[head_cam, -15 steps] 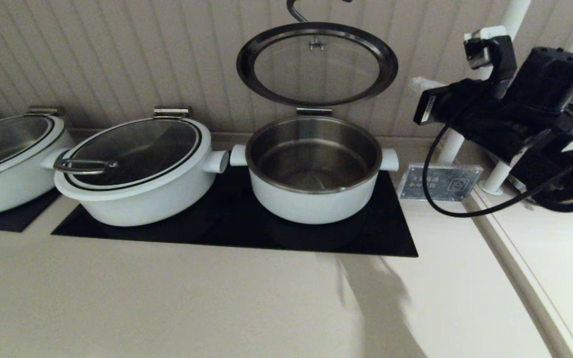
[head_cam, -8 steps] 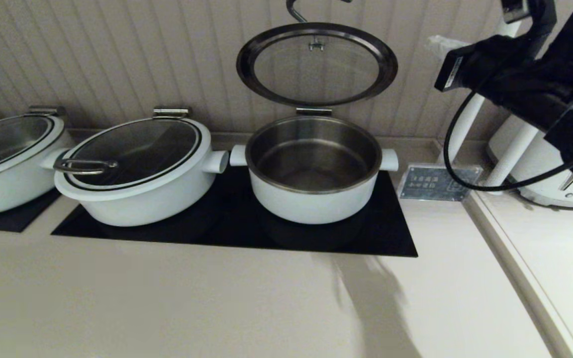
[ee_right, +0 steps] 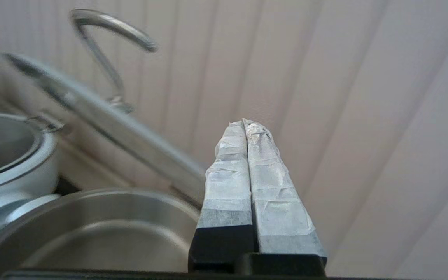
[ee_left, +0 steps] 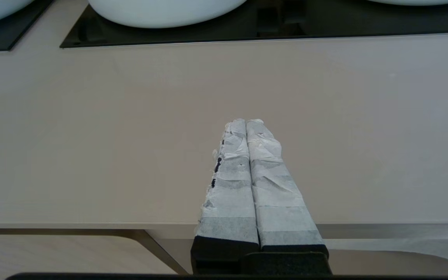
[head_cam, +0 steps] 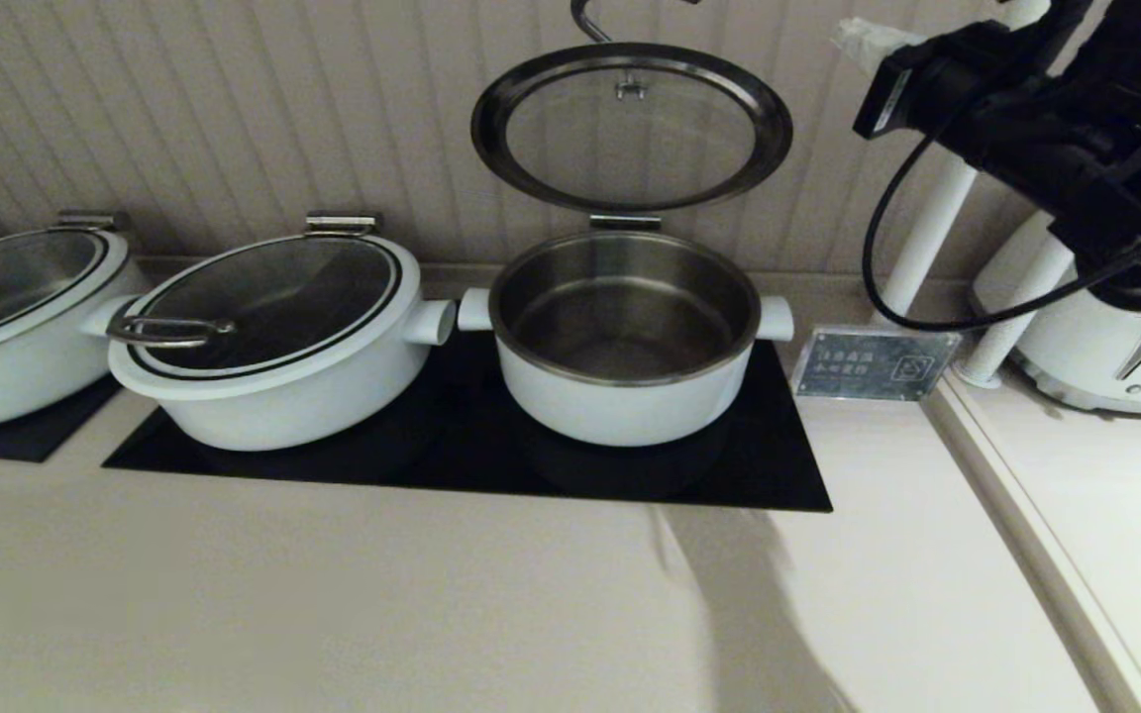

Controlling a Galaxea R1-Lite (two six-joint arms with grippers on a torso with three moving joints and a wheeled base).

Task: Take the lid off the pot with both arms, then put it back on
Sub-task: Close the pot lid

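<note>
The right arm [head_cam: 1056, 119] has risen beside the lid [head_cam: 632, 127], which stands hinged open above the pot [head_cam: 625, 337]; both grippers, right [ee_right: 245, 123] and left [ee_left: 246, 122], are closed and empty, and heavy, slippery glass favours gripping its bar handle [ee_right: 107, 46].

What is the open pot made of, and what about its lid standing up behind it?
The pot looks like white enamel or painted metal outside, smooth and matte, with a shiny brushed steel wall inside that shows reflections. The lid seems to be clear glass, since the wall panels show through it, ringed by a dark glossy band, probably metal. Its curved handle looks like polished steel.
</note>
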